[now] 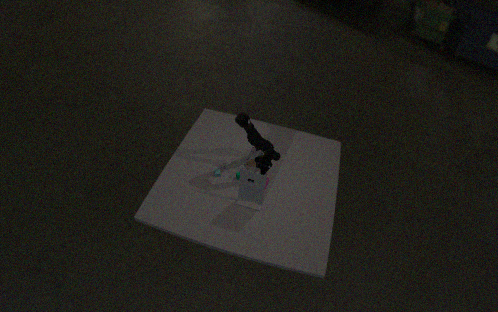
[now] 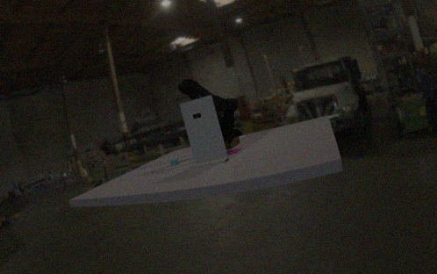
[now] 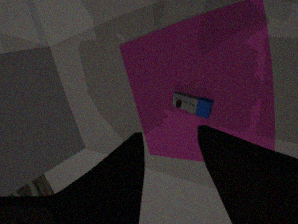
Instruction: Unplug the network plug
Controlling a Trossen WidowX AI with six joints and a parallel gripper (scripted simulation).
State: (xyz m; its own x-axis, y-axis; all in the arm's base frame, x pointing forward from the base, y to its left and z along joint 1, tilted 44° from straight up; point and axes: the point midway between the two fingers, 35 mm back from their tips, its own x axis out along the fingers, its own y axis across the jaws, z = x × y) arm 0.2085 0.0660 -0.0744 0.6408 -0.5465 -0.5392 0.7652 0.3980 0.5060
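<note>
1. Far to the left on the counter (image 2: 285, 149), two small teal pieces (image 1: 217, 172) are sitting well apart from the work; they are too dim to identify and are playing no visible part.
2. Right of them, the upright panel (image 2: 204, 129) is standing with its dark socket (image 2: 197, 115) near the top. Whether anything is sitting in the socket is too small to tell from here.
3. In the wrist view, the fingers are showing as two dark wedges, left and right. They are standing partly open with only bare counter and the near edge of the square between them. They are gripping nothing, which suits a release.
4. Between and beyond the fingertips, the plug (image 3: 193, 104) is lying flat on the counter, pale at its left end and blue at its right. It is sitting apart from both fingers.
5. The plug is resting inside the marked square (image 3: 226, 50), the magenta patch, with magenta showing on every side of it. The placing appears done.
6. The arm (image 1: 257, 140) is hanging over the panel and the square. It seems to be touching nothing, though the dim frames are making that hard to confirm.
</note>
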